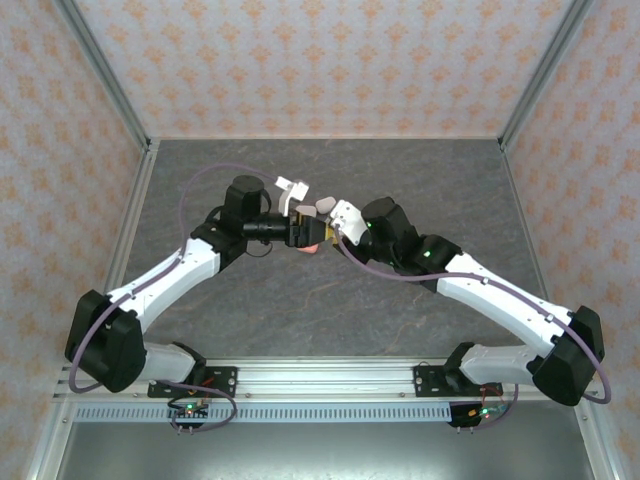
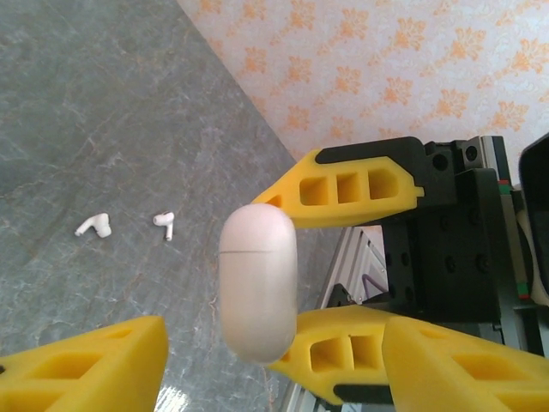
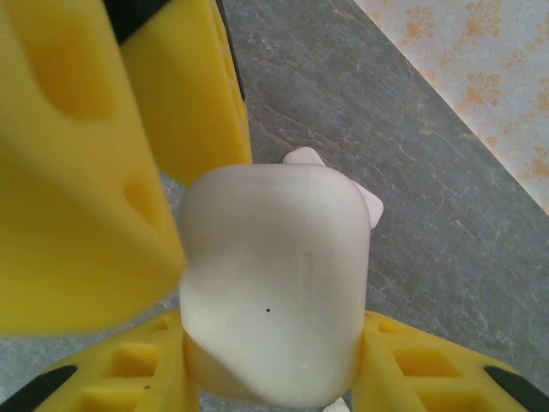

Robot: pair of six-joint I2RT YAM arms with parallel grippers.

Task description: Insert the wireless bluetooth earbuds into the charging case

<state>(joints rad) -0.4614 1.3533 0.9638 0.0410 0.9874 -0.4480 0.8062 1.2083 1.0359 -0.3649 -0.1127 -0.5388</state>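
R tool (image 3: 273, 352) is seen clamped on the charging case (image 3: 274, 275). Its two yellow fingers (image 3: 429, 382) are pressed to opposite sides of the case's lower part, w/ the case held up off the tabletop (image 3: 412, 172). The case is pale and rounded, lid shut; a thin seam is seen across it in the L wrist view.

L tool (image 2: 274, 356) is held open at a middling width. Its own fingers are set either side of the case's end, w/ a clear gap seen on at least one side. In the R wrist view one L finger looks to be right against the case's side, but it's blurred, so contact can't be told.

In the top view both tools are seen nose to nose above the middle of the tabletop, the case btwn them.

Further out, two white earbuds (image 2: 93, 226) are seen lying loose on the grey tabletop. The second earbud (image 2: 164, 224) is near the first but not touching it, and both are well apart from the case. A couple of small white bits (image 3: 304, 157) are glimpsed behind the case in the R wrist view; what they are can't be told. A patterned wall (image 2: 412, 69) is seen at the tabletop's far edge.
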